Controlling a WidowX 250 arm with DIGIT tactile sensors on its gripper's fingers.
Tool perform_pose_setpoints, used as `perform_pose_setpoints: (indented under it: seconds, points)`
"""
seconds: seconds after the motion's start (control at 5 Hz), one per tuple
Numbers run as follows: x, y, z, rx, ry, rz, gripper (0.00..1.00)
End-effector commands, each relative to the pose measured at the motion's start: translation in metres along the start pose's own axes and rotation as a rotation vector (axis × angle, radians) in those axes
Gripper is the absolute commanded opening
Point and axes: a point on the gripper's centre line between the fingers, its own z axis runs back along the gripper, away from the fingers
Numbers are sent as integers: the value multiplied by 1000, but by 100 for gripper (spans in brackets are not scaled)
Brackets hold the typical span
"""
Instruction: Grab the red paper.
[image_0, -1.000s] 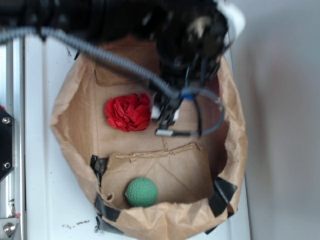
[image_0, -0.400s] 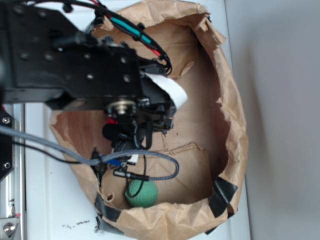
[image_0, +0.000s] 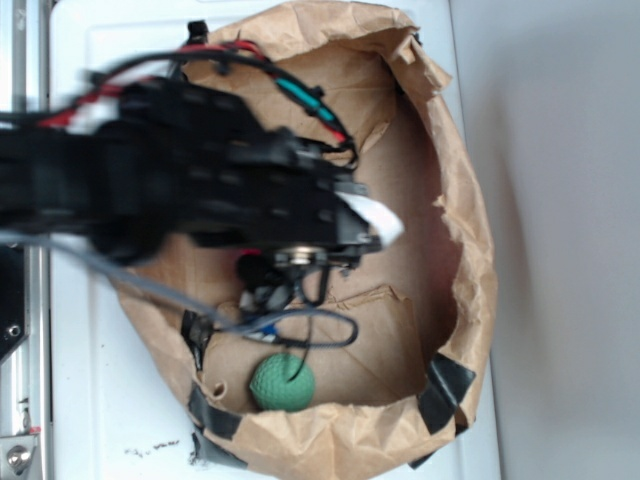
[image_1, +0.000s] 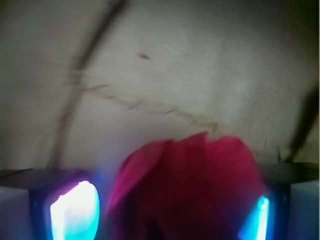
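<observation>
Table (image_0: 90, 400) white, seen from above, carries everything. Next we see the brown paper bag (image_0: 470, 250), lying open, rim rolled and crumpled, black tape patches on its lower edge. Robot arm (image_0: 180, 190), black and motion-blurred, reaches in from the left over the bag's middle, with red, teal and grey cables trailing off it. Inner fold of bag paper (image_0: 370, 340) sits in the lower part. Red paper (image_1: 192, 185) we find only in the wrist view: it fills the lower centre, lying on the bag's brown floor, right between the two gripper fingers (image_1: 75, 207). In the exterior view the arm hides it apart from a tiny red sliver we can't be sure of. Gripper (image_1: 167, 210) jaws stand spread, one on each side of the red wad; whether they touch it we cannot tell. Green ball (image_0: 282, 384), textured, rests near the bag's lower rim, apart from the gripper, a cable loop crossing just over its top.
</observation>
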Motion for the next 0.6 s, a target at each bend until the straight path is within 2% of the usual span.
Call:
perform_pose_setpoints:
  seconds: [0.0, 0.2, 0.4]
  points:
    - [1, 3, 49, -20, -180, 16, 0]
    - [-45, -27, 98, -31, -310, 24, 0]
    - [-52, -23, 131, -72, -391, 35, 0]
